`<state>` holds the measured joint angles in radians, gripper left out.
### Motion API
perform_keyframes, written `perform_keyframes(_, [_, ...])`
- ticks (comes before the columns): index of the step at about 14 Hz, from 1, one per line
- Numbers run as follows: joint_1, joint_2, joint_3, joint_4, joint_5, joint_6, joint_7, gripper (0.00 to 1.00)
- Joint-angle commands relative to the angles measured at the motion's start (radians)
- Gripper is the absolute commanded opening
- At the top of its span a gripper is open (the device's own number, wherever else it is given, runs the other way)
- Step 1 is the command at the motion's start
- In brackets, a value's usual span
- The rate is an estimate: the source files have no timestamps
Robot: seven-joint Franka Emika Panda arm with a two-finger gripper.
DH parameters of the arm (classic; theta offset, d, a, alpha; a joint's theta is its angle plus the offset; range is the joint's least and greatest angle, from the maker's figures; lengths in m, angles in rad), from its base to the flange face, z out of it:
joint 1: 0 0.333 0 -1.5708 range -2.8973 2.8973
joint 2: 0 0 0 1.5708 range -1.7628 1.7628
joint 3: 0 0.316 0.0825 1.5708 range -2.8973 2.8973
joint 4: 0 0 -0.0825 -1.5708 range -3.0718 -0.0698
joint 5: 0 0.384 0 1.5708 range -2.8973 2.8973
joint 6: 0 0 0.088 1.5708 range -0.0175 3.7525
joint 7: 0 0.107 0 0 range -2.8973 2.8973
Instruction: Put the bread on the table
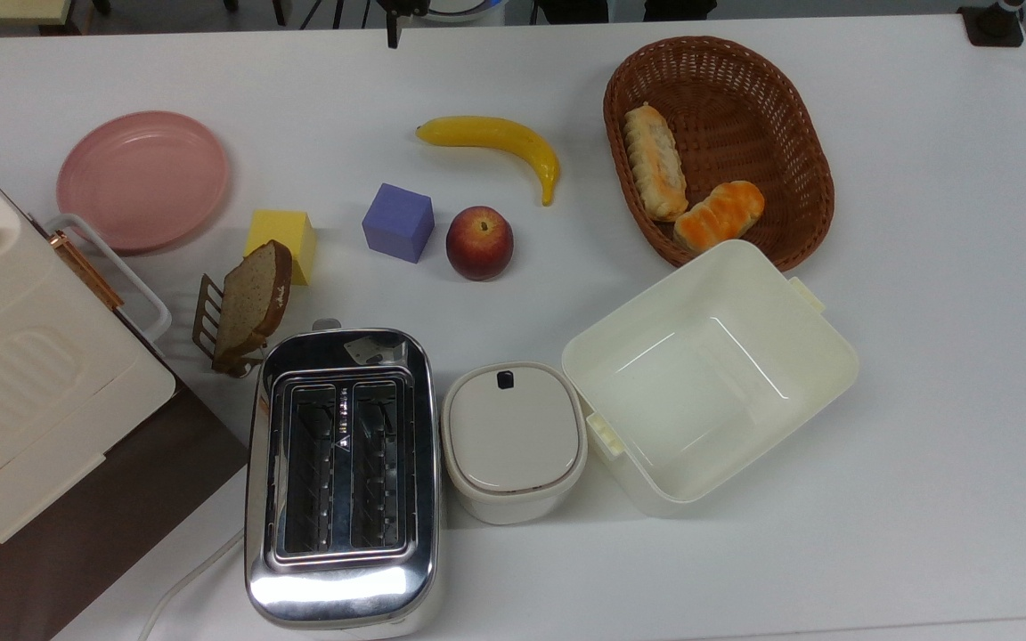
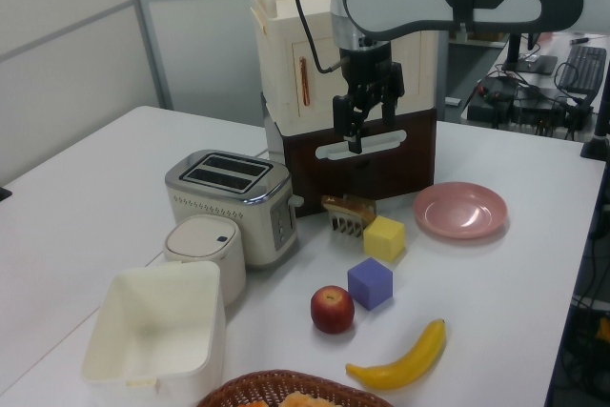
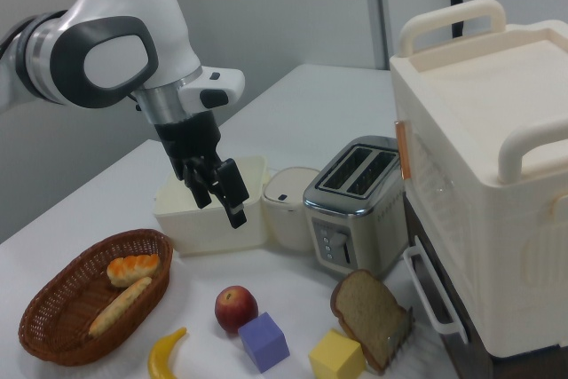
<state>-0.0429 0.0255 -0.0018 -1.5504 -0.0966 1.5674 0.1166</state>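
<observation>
The bread (image 1: 720, 215) is a short bun with an orange-golden top, lying in the brown wicker basket (image 1: 798, 133) at the top view's right; in the right view the bread (image 3: 133, 266) sits at the lower left. The white table (image 1: 940, 294) spreads under everything. My gripper (image 3: 220, 210) hangs open in the air with nothing between its fingers, above the table and to the right of the basket in the right view. In the left view my gripper (image 2: 349, 138) hovers in front of the cream cabinet, far from the basket (image 2: 286, 386).
A long pale roll (image 1: 655, 160) shares the basket. An open cream box (image 1: 709, 374) stands just in front of it, beside a lidded pot (image 1: 513, 441) and toaster (image 1: 341, 476). Apple (image 1: 479, 242), banana (image 1: 500, 142), purple cube (image 1: 398, 223), yellow cube (image 1: 286, 239), racked bread slice (image 1: 250, 303), pink plate (image 1: 143, 178) lie farther left.
</observation>
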Motion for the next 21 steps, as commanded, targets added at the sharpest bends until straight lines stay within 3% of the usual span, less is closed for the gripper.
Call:
perform_keyframes(1, [0.029, -0.036, -0.074, -0.020, 0.111, -0.027, -0.046, 1.00])
perform_keyframes(10, [0.061, -0.039, -0.073, -0.060, 0.115, -0.020, -0.028, 1.00])
perform_keyframes(12, [0.086, -0.041, -0.072, -0.088, 0.120, -0.007, 0.094, 1.00])
perform_keyframes(15, [0.200, -0.041, -0.072, -0.167, 0.123, 0.112, 0.292, 1.00])
perform_keyframes(21, [0.434, -0.027, -0.046, -0.229, 0.109, 0.261, 0.596, 1.00])
